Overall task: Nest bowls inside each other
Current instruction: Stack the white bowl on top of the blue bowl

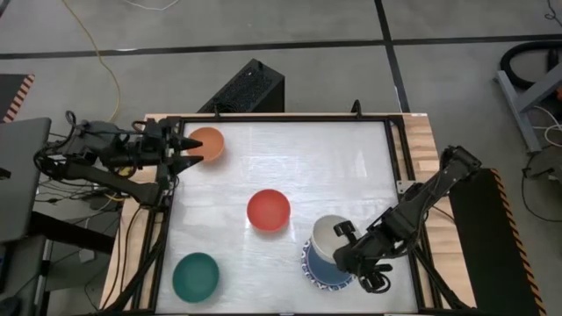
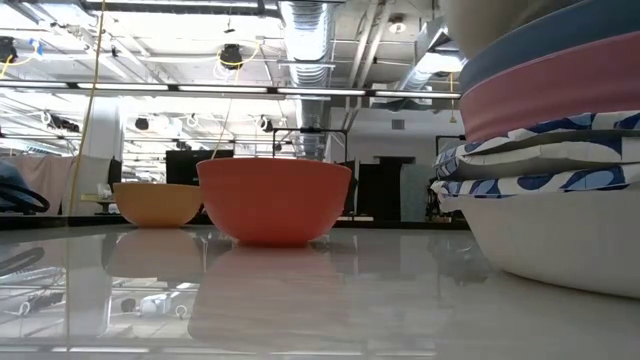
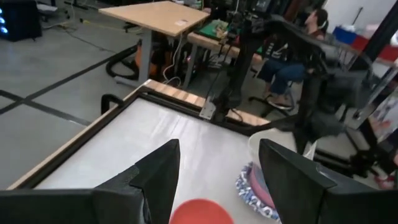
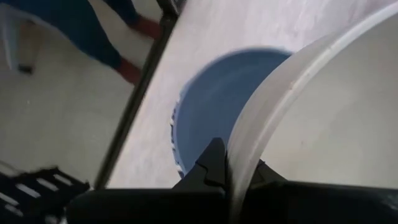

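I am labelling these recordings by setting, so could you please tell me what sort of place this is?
Probably a robotics lab or workshop: exposed ceiling ducts and strip lights overhead, a framed white table on a bare concrete floor, and a wooden workbench with cables nearby.

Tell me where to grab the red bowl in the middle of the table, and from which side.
Grip the red bowl by its rim, one finger inside and one outside, coming down from above. It sits upright and open, with bare table all around, so any side of the rim is free. The right gripper is shut on the cream bowl over the stack, so the open left gripper looks likelier.
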Controlling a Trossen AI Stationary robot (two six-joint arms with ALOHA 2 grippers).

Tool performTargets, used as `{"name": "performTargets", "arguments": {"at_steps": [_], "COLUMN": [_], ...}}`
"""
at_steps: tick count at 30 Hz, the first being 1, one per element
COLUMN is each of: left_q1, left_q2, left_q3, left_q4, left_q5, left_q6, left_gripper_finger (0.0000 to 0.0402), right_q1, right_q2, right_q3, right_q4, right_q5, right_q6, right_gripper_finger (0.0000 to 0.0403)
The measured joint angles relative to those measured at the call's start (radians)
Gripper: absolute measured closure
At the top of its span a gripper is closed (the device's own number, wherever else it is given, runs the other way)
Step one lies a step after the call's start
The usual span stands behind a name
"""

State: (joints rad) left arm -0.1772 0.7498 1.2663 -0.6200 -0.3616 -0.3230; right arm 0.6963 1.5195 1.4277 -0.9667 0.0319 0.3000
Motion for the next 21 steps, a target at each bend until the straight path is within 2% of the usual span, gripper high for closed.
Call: {"name": "performTargets", "arguments": {"at_steps": [9,16,21], "left_q1": [0.000,0.000,0.000], "left_q2": [-0.004,-0.004,-0.004], "left_q3": [0.000,0.000,0.000], "left_q4": [0.019,0.051,0.050], "left_q5": [0.006,0.004,-0.001], "left_q6": [-0.038,-0.039,-0.030], "left_gripper_finger": [0.0192,0.0192,0.0192], "right_q1": [0.039,0.086,0.089], "right_q2": [0.103,0.133,0.132], "right_q3": [0.000,0.000,0.000], "right_q4": [0.002,0.012,0.012], "right_q5": [-0.005,-0.003,0.070], "right_q6": [-0.039,-0.007,0.064], "right_gripper_finger": [0.0392,0.0392,0.0380]}}
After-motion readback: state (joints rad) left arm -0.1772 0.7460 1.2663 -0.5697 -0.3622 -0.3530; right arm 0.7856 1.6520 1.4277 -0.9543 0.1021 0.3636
